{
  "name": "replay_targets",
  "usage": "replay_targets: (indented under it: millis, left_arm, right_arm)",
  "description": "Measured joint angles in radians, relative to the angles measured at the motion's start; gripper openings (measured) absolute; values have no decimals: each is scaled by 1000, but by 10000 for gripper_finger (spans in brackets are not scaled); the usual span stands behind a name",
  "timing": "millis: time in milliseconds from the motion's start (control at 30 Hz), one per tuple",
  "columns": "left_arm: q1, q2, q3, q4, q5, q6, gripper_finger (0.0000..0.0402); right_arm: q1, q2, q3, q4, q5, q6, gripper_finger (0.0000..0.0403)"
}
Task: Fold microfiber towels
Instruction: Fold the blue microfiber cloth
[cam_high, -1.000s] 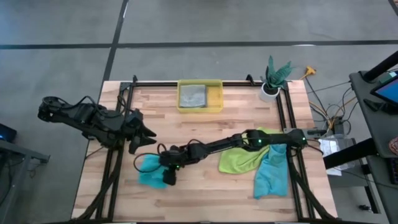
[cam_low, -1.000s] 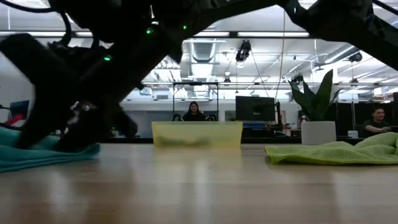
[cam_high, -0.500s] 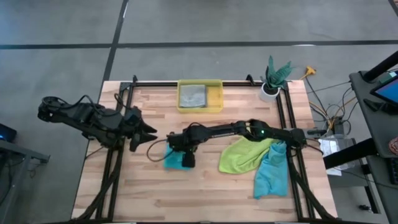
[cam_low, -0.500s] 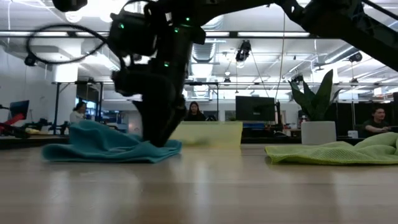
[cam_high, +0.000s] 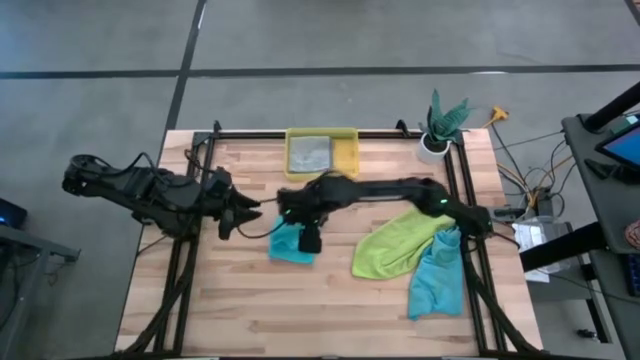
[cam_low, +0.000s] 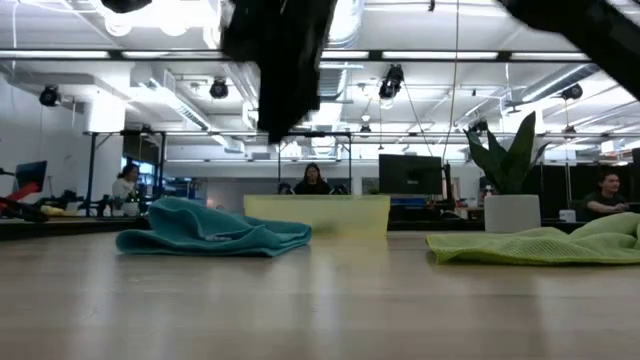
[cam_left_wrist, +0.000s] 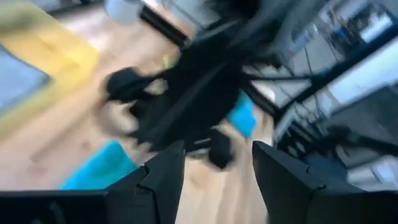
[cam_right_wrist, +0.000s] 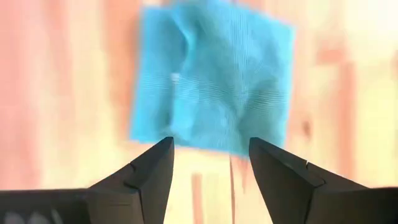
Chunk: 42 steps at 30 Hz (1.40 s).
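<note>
The right gripper (cam_high: 311, 241) is held above the table (cam_high: 250, 310), and its two fingers (cam_right_wrist: 149, 171) are spread apart with nothing between them. Directly below it, and not touched by it, a folded teal towel (cam_right_wrist: 214, 84) is seen lying flat on the wood; in the low view this towel (cam_low: 215, 232) rests on the table as a low rumpled heap, while the dark arm hangs over it with clear space between them. In the high view the same teal towel (cam_high: 291, 244) shows just beside the gripper, on the side towards the left arm.

The left gripper (cam_high: 250, 209) is found near the right gripper, close to the table's left rail, and its fingers (cam_left_wrist: 165, 177) are also parted and empty.

Further along the right arm, away from its gripper, a lime green towel (cam_high: 395, 244) is spread loosely, and a second teal towel (cam_high: 437, 278) lies partly against it, near the right rail. Beyond the right gripper, at the far edge of the table, a yellow bin (cam_high: 350, 155) stands, and a light grey towel (cam_high: 310, 153) is seen inside it. A potted plant (cam_high: 440, 125) stands at the far right corner.
</note>
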<state>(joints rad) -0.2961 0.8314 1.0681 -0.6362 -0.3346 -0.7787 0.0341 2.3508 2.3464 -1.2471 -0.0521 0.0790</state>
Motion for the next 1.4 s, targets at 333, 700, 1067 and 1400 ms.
replay_targets:
  millis: [333, 700, 1067, 1400]
  left_arm:
    - [38, 37, 118, -252, -116, 210, 173]
    - [120, 228, 55, -409, 126, 627, 173]
    - [111, 386, -200, -239, 173, 1063, 173]
    - [104, 377, -313, -32, 190, 1249, 173]
  right_arm:
    - [-15, -286, -14, -106, 3, 30, 206]
    - [-20, -525, -231, -27, 50, 191, 206]
    - [-19, -721, -503, 143, 132, 390, 205]
    - [-18, -771, -895, 624, -164, 541, 205]
